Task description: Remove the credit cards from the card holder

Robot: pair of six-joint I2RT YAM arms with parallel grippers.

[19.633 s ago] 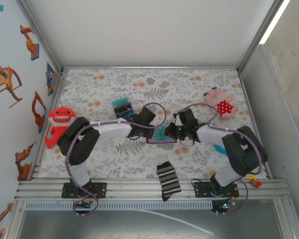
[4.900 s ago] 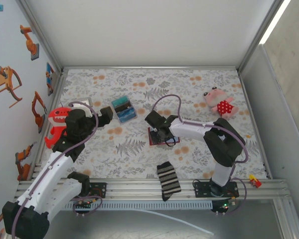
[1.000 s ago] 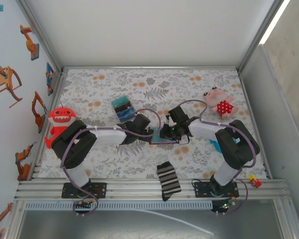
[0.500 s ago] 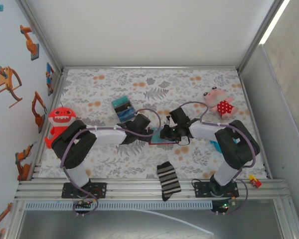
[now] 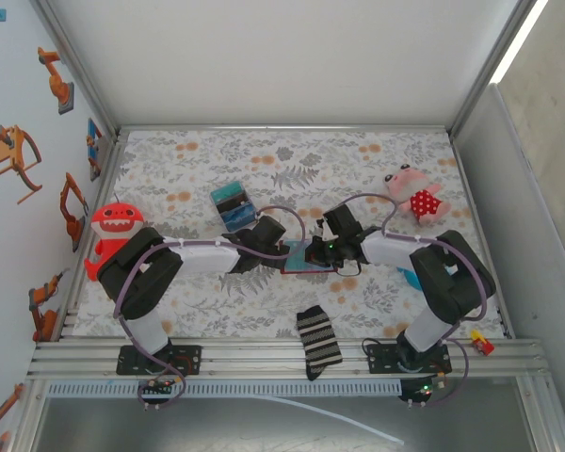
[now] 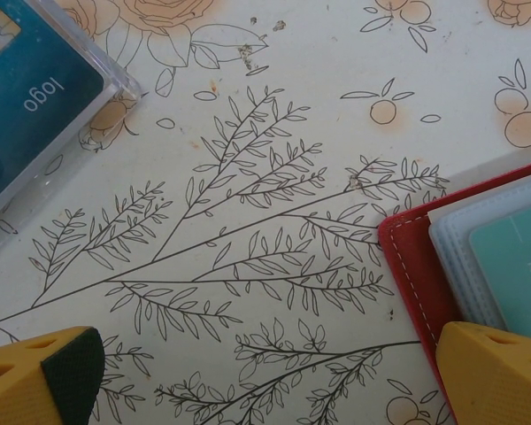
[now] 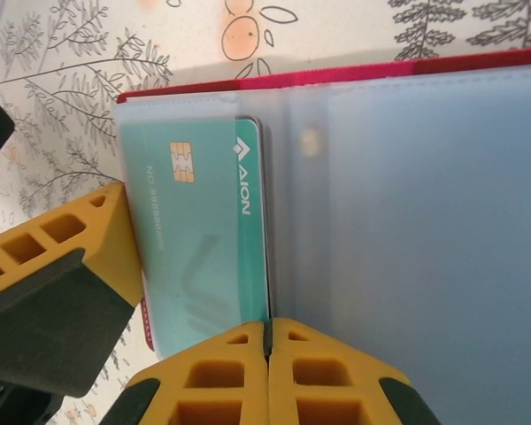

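Presently, card holder (image 5: 306, 266): lies open and flat on the floral table cover (image 5: 358, 160) between the two arms, blue-grey sleeves facing up; spread so, most likely, to leave the sleeve mouths within reach.
credit card (image 7: 203, 221): teal, chip side up, sits in the left-hand sleeve as seen from the right wrist, not yet out; its corner also shows under the sleeve from the left wrist.
left gripper (image 6: 265, 381): spread wide, one yellow finger (image 6: 496, 372) over the holder's red corner, the other over bare cloth; judged to be pinning the holder so that it does not slide when the card is drawn.
right gripper (image 7: 267, 332): pressed together, tips at the card's near edge, just beside the fold between sleeves; judged to be going for that edge.
hard to tell: whether card edge, sleeve lip or nothing is caught between the right tips; too thin to make out at the seam.
hidden: frosted sleeves on the right blur whatever lies inside; from above, both grippers cover most of the holder.
clear case (image 6: 35, 97): cut off at the frame corner, holds a dark teal card printed "logo", well apart from the holder.
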